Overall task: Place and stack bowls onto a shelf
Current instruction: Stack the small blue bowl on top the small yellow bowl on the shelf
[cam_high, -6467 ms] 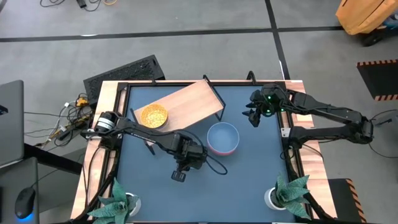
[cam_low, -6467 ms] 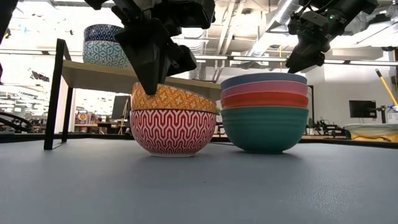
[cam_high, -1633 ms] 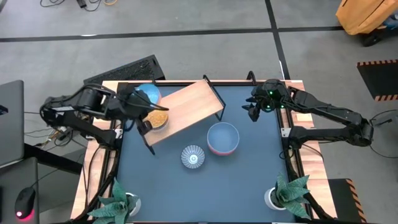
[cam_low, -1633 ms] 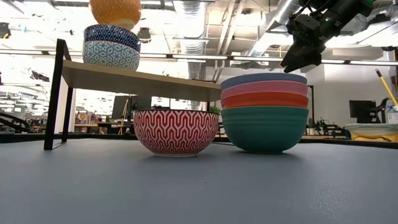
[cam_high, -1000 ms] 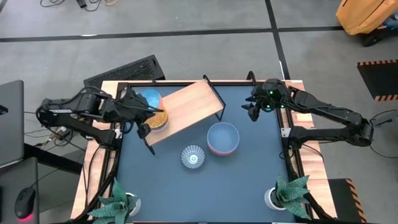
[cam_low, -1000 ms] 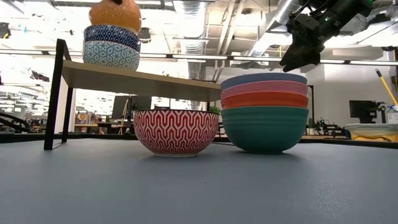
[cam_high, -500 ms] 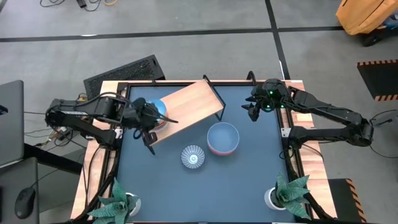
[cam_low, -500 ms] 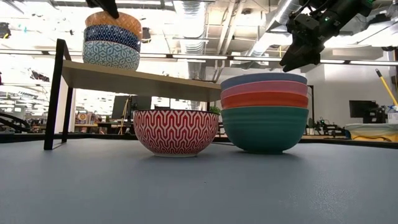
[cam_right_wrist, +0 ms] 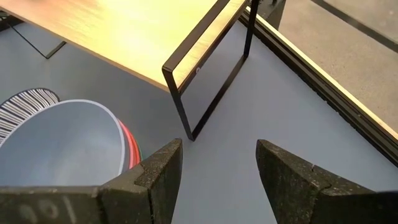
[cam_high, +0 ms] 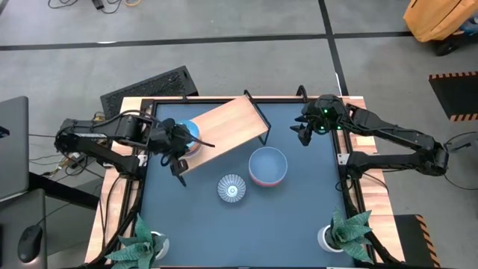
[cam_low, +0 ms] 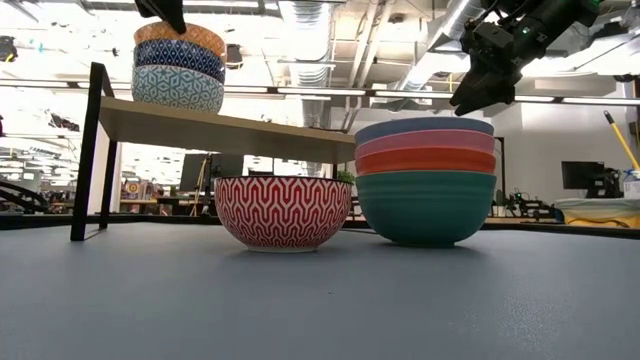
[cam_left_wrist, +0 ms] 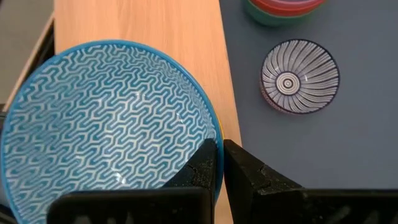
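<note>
Left wrist view puts the blue zigzag bowl (cam_left_wrist: 106, 121) on top of the stack at the near-left end of the wooden shelf (cam_high: 224, 127), and the left end effector (cam_left_wrist: 219, 163) is right at its rim, fingers pinched nearly together on the bowl's edge. Out on the desk (cam_high: 299, 217), the striped bowl (cam_high: 232, 188) sits alone beside the stacked plain bowls (cam_high: 267, 166). Beyond them, the right end effector (cam_right_wrist: 214, 163) hangs with fingers spread wide, near the shelf's black leg (cam_right_wrist: 208, 81).

You've got grey floor (cam_high: 246, 19) with black tape lines upper frame, laptop (cam_high: 13, 146) far left, yellow cart (cam_high: 441, 19) upper right, bright ceiling lights (cam_low: 300, 20)
</note>
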Robot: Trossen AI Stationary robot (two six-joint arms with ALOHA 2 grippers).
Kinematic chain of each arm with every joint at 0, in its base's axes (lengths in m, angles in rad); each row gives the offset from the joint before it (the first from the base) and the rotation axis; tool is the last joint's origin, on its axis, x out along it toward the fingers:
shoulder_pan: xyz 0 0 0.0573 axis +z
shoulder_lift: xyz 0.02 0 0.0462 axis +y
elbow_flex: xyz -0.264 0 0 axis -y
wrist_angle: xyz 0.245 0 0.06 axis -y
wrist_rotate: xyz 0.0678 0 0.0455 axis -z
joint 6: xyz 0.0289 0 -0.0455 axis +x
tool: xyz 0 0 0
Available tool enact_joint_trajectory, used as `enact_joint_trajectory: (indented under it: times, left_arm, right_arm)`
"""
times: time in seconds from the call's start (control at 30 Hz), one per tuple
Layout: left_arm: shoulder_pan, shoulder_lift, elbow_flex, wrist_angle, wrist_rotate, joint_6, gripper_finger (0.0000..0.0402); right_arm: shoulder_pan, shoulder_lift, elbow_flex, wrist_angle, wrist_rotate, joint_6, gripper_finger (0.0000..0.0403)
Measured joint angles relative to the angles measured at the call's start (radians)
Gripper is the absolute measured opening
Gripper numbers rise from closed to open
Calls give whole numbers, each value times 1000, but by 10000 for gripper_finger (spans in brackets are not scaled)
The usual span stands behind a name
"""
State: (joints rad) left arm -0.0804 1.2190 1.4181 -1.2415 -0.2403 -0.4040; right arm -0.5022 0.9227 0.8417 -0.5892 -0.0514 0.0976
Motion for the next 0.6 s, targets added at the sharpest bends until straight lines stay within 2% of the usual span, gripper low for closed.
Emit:
enact_joint_trajectory:
  times: [0.37,0.6]
  left_arm:
    - [12,26,0,-1,20,11,44]
    - [12,26,0,10,23,0,83]
  right_arm:
    - [0,0,0,0,0,-2,230]
    - [0,0,0,0,0,-2,230]
